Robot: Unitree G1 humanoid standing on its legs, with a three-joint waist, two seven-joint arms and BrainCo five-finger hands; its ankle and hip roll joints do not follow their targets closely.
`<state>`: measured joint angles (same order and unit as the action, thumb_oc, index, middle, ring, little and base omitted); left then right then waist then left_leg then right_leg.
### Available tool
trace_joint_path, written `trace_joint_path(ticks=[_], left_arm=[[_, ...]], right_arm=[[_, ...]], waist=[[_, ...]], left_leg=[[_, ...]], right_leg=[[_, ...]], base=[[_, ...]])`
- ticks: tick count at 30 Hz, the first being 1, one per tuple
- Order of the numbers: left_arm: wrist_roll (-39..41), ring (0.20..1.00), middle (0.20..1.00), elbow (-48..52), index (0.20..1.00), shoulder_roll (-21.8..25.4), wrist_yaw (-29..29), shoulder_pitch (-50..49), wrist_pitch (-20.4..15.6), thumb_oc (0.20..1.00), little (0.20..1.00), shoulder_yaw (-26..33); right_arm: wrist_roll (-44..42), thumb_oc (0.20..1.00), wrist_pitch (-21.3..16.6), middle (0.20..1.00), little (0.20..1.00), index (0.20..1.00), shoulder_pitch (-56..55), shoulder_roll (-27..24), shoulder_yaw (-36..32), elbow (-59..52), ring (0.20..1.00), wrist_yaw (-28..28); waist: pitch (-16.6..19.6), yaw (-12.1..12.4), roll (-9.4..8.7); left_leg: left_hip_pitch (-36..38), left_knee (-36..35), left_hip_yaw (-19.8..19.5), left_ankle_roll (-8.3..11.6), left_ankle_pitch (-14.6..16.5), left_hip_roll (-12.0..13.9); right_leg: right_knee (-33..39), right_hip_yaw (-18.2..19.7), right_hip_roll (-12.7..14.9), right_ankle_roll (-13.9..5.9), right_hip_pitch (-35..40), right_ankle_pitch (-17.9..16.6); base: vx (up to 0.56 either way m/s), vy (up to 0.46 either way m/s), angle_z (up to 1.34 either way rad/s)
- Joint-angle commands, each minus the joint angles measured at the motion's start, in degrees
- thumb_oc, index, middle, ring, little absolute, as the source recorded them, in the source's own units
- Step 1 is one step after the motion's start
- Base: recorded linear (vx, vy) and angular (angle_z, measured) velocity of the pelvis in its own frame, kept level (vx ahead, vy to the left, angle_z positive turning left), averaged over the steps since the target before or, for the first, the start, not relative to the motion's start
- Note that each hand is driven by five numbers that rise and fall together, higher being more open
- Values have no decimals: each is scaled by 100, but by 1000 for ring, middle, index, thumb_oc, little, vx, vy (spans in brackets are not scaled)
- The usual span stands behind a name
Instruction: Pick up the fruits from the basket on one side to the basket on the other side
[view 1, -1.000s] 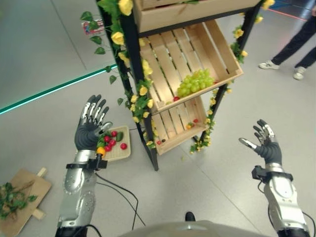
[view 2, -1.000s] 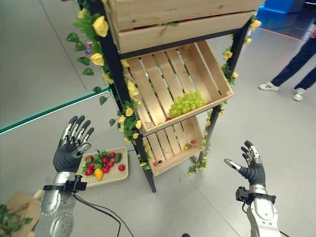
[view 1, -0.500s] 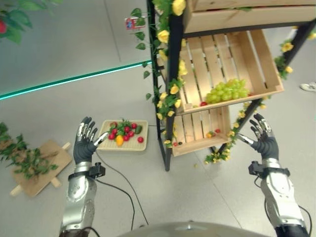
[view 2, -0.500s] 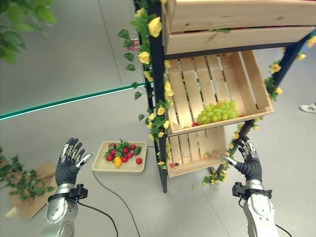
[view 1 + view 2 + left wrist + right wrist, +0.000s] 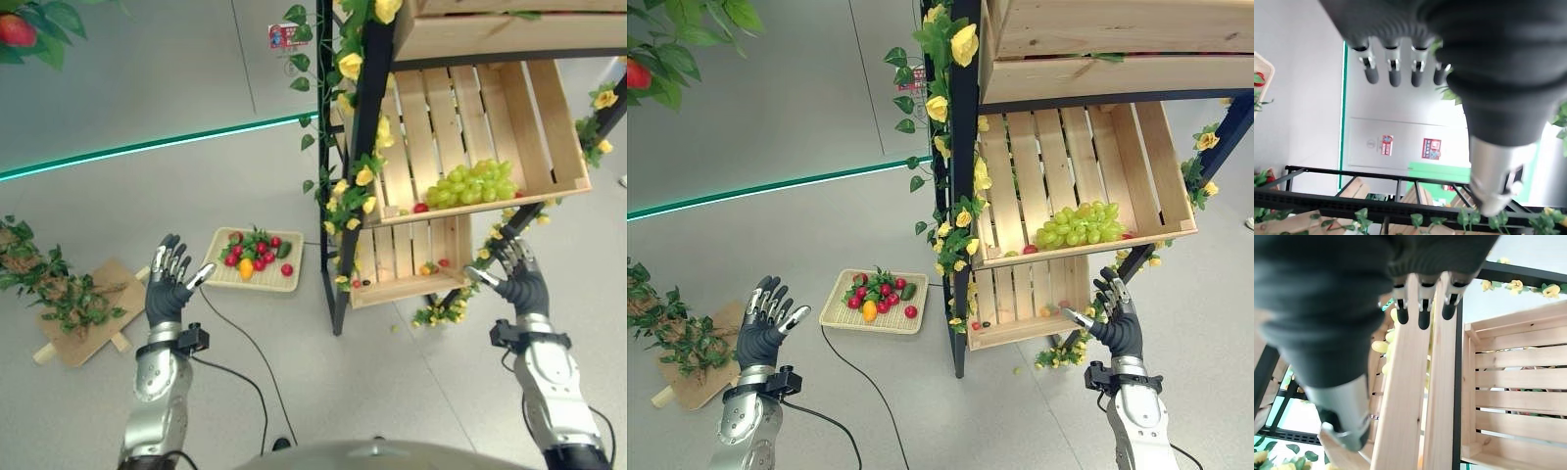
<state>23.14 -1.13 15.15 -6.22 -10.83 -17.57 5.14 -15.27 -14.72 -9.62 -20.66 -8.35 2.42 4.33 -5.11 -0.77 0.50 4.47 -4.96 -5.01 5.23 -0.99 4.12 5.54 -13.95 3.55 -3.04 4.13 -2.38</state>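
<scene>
Fruit sits in the tray (image 5: pixel 217 280) on the floor left of the rack (image 5: pixel 345 245); grapes (image 5: pixel 470 182) lie in its middle crate (image 5: pixel 558 147). Left hand (image 5: pixel 167 290) and right hand (image 5: pixel 519 284) hang spread, holding nothing. Step looks like approach; next, I'd guess, a reach into one container.

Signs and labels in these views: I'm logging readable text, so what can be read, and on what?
None can be read.
Red and white card on the floor behind the rack: print too small.
Two red signs on the wall, left wrist view: blurred.
</scene>
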Motion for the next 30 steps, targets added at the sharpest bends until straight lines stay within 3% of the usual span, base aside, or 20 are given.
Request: trace_joint_path(ticks=[1,9,15,17,20,21,22,23,24,25,26,27,30], left_arm=[[-347,1000,1000,117,1000,446,-50,331,-300,1000,1000,-45],[-474,1000,1000,138,1000,489,-134,326,-318,1000,1000,-44],[-544,1000,1000,357,1000,670,-83,226,-355,1000,1000,-15],[-606,1000,1000,425,1000,748,-135,304,-401,1000,1000,35],[-646,1000,1000,420,1000,818,-238,395,-444,1000,1000,82],[-655,1000,1000,415,1000,856,-261,412,-461,1000,1000,104],[-741,1000,1000,421,1000,873,-316,428,-443,1000,1000,137],[-737,1000,1000,422,1000,843,-330,407,-441,1000,1000,161],[-738,1000,1000,425,1000,841,-330,406,-440,1000,1000,163],[-710,1000,1000,412,1000,821,-312,390,-420,1000,1000,190],[-709,1000,1000,413,1000,822,-312,391,-419,1000,1000,191],[-716,1000,1000,425,1000,818,-336,432,-404,1000,1000,163],[-700,1000,1000,352,1000,752,-436,549,-411,1000,1000,159]], right_arm=[[7,1000,-276,1000,1000,1000,260,-6,-67,-295,1000,67],[58,1000,-234,1000,1000,1000,299,27,32,-161,1000,78],[29,1000,-197,1000,1000,1000,304,-3,114,-187,1000,-66],[157,1000,-207,1000,1000,1000,379,13,161,-251,1000,-72],[159,1000,-211,1000,1000,1000,527,73,276,-252,1000,-61],[152,1000,-201,1000,1000,1000,545,87,324,-256,1000,-103],[156,1000,-198,1000,1000,1000,537,102,418,-237,1000,-136],[178,1000,-187,1000,1000,1000,493,109,441,-224,1000,-171],[178,1000,-187,1000,1000,1000,493,109,441,-226,1000,-172],[231,1000,-166,1000,1000,1000,431,90,439,-217,1000,-212],[232,1000,-166,1000,1000,1000,431,92,438,-218,1000,-213],[271,1000,-161,1000,1000,1000,387,81,413,-248,1000,-195],[234,1000,-145,1000,1000,1000,446,4,474,-305,1000,-202]], waist=[[140,-113,-217],[144,-164,-255],[-25,-130,-299],[-200,-185,-281],[-242,-130,-222],[-254,-88,-196],[-240,56,-133],[-213,110,-122],[-205,108,-121],[-95,206,-187],[-89,214,-176],[-8,330,-363],[-31,453,-495]], left_leg=[[-138,9,254,-157,45,-248],[1,25,442,-308,207,-278],[-153,590,628,-536,515,-452],[-330,644,788,-588,480,-559],[-553,712,957,-619,428,-498],[-634,743,1009,-644,388,-477],[-758,762,1121,-655,296,-408],[-811,752,1179,-670,257,-391],[-831,751,1179,-668,237,-388],[-984,789,1211,-704,205,-418],[-1002,792,1216,-701,190,-401],[-1297,1111,1194,-700,204,-501],[-1712,1509,1111,-580,28,-343]], right_leg=[[-144,-18,97,-303,230,596],[-467,208,158,-347,121,671],[-963,604,287,-497,-224,650],[-893,801,459,-727,-550,235],[-909,1051,535,-833,-802,98],[-1184,1106,451,-795,-867,257],[-1665,701,455,-677,-655,715],[-1975,538,448,-642,-469,949],[-1993,538,448,-636,-497,944],[-2512,612,313,-610,-154,1251],[-2493,617,295,-603,-165,1223],[-2114,856,182,-583,354,1211],[-1303,968,83,-312,697,1582]], base=[[25,58,-3],[19,59,-8],[-36,139,-39],[-189,170,-29],[-227,83,-49],[-230,82,-72],[-288,83,-70],[-225,45,-64],[-165,-76,-11],[-114,-80,1],[-222,-242,9],[-225,-255,-3],[-235,-259,-2]])
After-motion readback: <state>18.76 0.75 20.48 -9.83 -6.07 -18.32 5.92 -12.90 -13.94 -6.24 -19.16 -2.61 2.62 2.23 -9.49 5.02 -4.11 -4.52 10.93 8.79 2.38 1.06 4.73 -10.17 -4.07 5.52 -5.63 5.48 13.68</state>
